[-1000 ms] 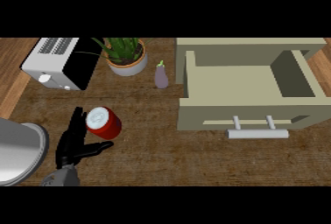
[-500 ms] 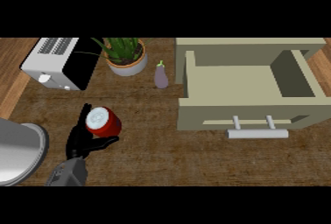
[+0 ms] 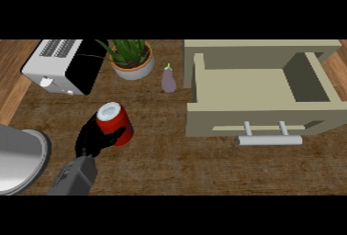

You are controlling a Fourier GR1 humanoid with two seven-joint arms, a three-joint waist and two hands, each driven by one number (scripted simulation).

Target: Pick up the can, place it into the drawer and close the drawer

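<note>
A red can (image 3: 118,122) with a white top stands on the wooden counter, left of centre, leaning slightly. My left hand (image 3: 92,138) comes in from the lower left; its fingers wrap the can's left side and the thumb crosses its lower front. The beige drawer (image 3: 252,88) stands pulled open at the right, its inside bare, with a white bar handle (image 3: 270,140) on its front. My right hand does not show.
A white and black toaster (image 3: 61,67) sits at the back left. A potted plant (image 3: 133,60) and a small purple eggplant (image 3: 168,82) stand between it and the drawer. A large grey rounded object (image 3: 16,160) fills the left edge.
My left hand has closed round the can, thumb now across its front. The can has shifted a little to the right and toward the back, and my forearm has followed.
</note>
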